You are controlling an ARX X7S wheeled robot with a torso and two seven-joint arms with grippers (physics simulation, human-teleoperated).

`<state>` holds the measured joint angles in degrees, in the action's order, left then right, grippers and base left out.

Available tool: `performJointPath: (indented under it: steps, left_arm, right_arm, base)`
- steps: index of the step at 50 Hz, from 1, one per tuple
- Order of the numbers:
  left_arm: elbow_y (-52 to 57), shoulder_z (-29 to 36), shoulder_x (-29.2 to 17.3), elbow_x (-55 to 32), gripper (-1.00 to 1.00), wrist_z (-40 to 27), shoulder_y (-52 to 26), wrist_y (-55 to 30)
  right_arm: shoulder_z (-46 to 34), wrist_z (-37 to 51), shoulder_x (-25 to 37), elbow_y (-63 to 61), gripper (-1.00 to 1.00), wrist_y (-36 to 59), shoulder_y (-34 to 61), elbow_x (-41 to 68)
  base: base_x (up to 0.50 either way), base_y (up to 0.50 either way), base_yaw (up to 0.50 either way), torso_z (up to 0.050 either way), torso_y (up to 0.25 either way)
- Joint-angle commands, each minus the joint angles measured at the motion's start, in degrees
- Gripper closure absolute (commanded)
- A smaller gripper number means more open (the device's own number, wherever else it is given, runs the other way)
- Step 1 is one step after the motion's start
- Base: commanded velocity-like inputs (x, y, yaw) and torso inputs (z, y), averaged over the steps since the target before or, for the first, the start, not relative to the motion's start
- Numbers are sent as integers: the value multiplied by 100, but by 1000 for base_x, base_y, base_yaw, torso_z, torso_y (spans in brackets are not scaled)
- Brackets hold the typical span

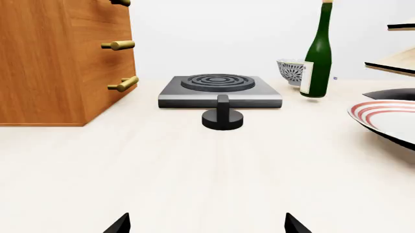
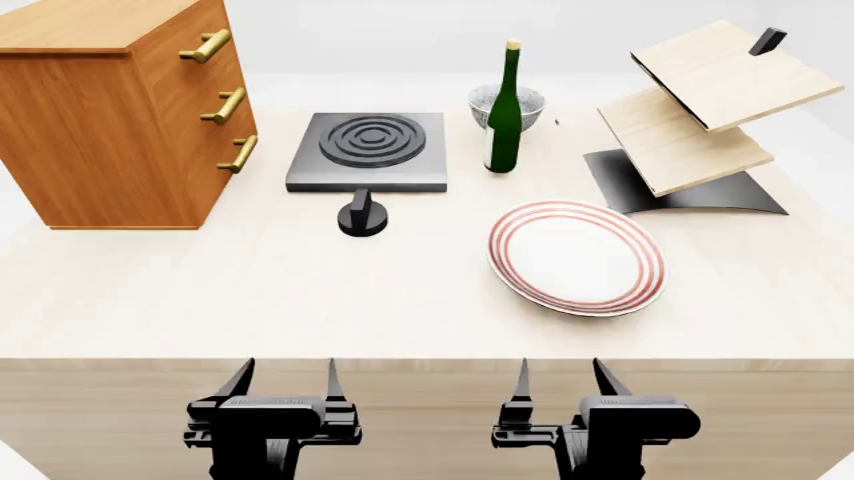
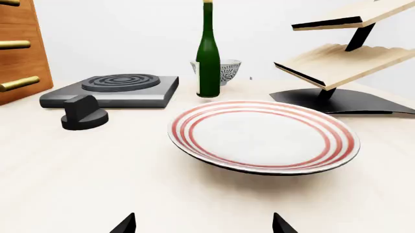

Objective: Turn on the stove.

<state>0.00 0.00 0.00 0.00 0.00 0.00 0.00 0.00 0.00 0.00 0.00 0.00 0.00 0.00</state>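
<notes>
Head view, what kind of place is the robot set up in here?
Probably a simulated kitchen counter: a stove with its knob, a red-ringed plate, and a green bottle on a pale tabletop.

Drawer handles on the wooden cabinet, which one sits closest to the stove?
The lowest brass handle of the three. It sits nearest the tabletop, just beside the stove; the other two are stacked above it on the cabinet.

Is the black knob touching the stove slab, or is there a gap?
Apart. The right wrist view shows a strip of bare table between the knob and the stove.
</notes>
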Motion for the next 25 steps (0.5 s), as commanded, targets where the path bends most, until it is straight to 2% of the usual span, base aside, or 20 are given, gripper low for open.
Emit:
performJointPath:
  steps: [1,8,12,14,15,16,18,22,25]
  left_arm:
    - [0,64,-57,-56,-100,-64,0,0]
    - [-264,205,-172,192,-100,-606,-162,-509]
    - [-286,207,-208,132,-100,-758,-266,-705]
    - [-99,264,-248,222,-100,-835,-375,-1052]
    - [103,230,-249,83,-100,-759,-409,-1361]
    - [596,200,-291,-155,-100,-562,-505,-2030]
    - [986,207,-327,-196,-100,-578,-570,-2393]
    - [2209,150,-415,-499,-100,-490,-882,-3834]
    - [3059,-184,-416,-989,-100,-418,-1300,-5247]
  right_arm:
    - [-72,72,54,0,-100,0,0,54]
    - [-155,400,167,157,-100,130,49,159]
    - [-149,590,200,280,-100,499,182,236]
    - [-113,910,229,244,-100,980,402,57]
    - [-120,878,254,57,-100,1192,418,114]
    - [-161,775,324,-541,-100,1576,414,182]
    - [-174,850,366,-981,-100,2007,506,142]
    - [-62,746,447,-2149,-100,3401,864,459]
    - [-60,748,530,-2875,-100,4248,1043,574]
  base:
    - [0,0,0,0,0]
    - [0,0,0,0,0]
    - [0,0,0,0,0]
    - [0,0,0,0,0]
    - [0,0,0,0,0]
    - [0,0,0,0,0]
    - [0,0,0,0,0]
    - [0,0,0,0,0]
    - [0,0,0,0,0]
